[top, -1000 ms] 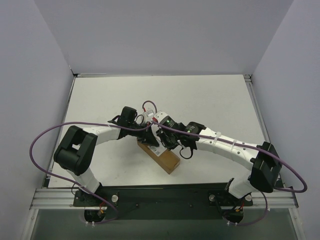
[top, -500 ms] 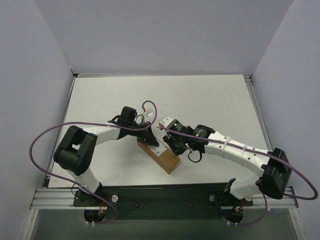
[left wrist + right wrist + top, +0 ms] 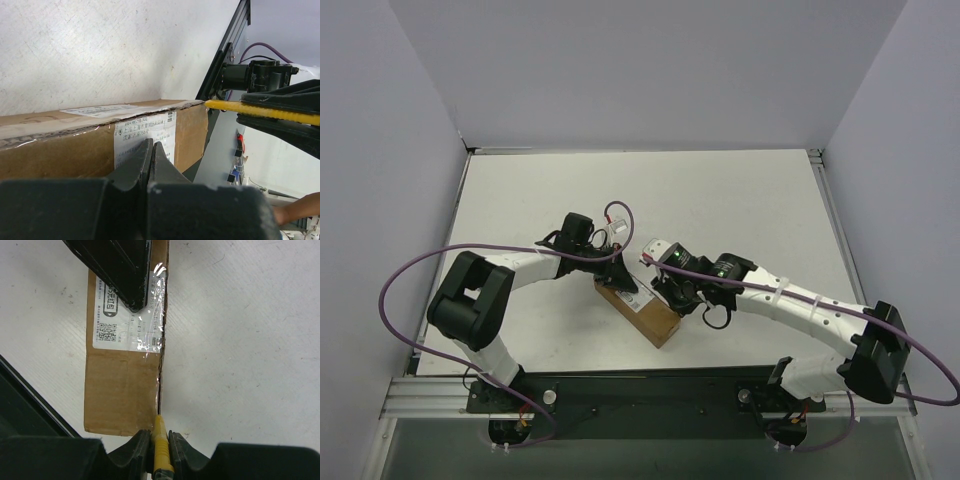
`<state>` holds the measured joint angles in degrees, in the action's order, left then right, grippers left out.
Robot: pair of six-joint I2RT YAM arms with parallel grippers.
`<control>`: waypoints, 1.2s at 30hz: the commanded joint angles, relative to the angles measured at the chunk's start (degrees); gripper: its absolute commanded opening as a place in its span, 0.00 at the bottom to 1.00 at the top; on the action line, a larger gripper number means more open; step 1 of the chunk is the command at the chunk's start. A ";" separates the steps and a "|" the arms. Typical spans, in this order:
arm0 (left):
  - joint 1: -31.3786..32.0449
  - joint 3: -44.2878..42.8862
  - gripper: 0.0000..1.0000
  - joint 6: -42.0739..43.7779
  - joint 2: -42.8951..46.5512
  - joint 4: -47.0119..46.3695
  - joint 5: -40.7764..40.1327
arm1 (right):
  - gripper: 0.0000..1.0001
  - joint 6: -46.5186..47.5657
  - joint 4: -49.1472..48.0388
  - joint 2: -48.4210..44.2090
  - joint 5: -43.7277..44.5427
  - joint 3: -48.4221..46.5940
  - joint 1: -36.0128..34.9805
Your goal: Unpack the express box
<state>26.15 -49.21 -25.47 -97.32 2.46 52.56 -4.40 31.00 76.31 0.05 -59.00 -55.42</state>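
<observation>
White tabletop [image 3: 740,200]: L gripper [image 3: 152,146], fingers pressed together, on brown cardboard parcel box [image 3: 122,387]; R gripper [image 3: 160,436] pinches yellow utility knife [image 3: 161,459], handle cut off.

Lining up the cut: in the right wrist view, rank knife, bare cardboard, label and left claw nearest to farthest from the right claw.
1. Yellow knife, held in the right claw.
2. Express box, its bare cardboard just ahead, left.
3. Shipping label, farther up the box.
4. Left claw, top, tip over the label.
</observation>
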 commanded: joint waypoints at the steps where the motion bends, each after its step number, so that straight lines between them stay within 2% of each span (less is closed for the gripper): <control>1: -2.07 1.05 0.00 5.61 -2.96 4.04 -15.73 | 0.00 0.71 10.83 -2.40 0.47 0.12 0.84; 8: -1.98 -2.38 0.00 6.84 -3.49 5.71 -14.85 | 0.00 0.98 14.25 -2.40 1.00 -4.01 2.33; 13: -1.02 -7.82 0.00 9.82 -3.41 6.77 -8.27 | 0.00 2.47 16.10 -2.31 0.83 -7.26 6.18; 14: -0.93 -8.61 0.00 10.18 -3.32 6.33 -4.17 | 0.00 2.64 15.93 -2.14 0.39 -8.05 6.90; 18: -1.71 -13.71 0.00 11.67 -1.12 7.12 1.84 | 0.00 6.33 15.84 -0.91 -1.47 -12.01 8.92; 20: -2.85 -17.66 0.00 13.95 1.07 12.72 3.86 | 0.00 8.17 15.05 0.06 -0.24 -13.06 10.15; 21: -3.64 -18.89 0.00 18.75 1.95 19.97 3.70 | 0.00 8.71 14.70 1.19 -0.23 -13.24 10.76; 23: -6.80 -20.84 0.00 24.74 4.50 27.56 2.82 | 0.00 10.54 11.64 2.34 -0.23 -12.98 11.99; 24: -8.03 -20.84 0.00 31.12 5.20 34.47 1.16 | 0.00 11.69 10.06 3.39 -0.23 -11.94 12.17; 25: -10.74 -20.66 0.00 33.97 6.08 37.59 -0.33 | 0.00 12.66 7.00 3.84 -0.23 -11.32 12.09; 26: -11.99 -20.23 0.00 39.57 6.17 40.84 -3.22 | 0.00 14.84 5.57 4.36 -0.23 -10.09 12.09; 29: -15.16 -17.94 0.00 48.46 4.69 52.61 -8.24 | 0.00 18.88 1.17 5.42 -0.23 -7.63 12.18; 32: -15.25 -15.39 0.00 50.26 1.70 53.10 -10.81 | 0.00 20.75 -1.12 5.42 -0.58 -4.46 11.83; 36: -13.06 -15.56 0.00 45.43 -1.55 46.16 -10.63 | 0.00 23.29 -1.65 4.20 -4.08 -2.09 8.23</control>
<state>11.00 -64.10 17.85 -95.72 48.77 43.44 14.35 31.29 82.00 -1.17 -62.59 -43.99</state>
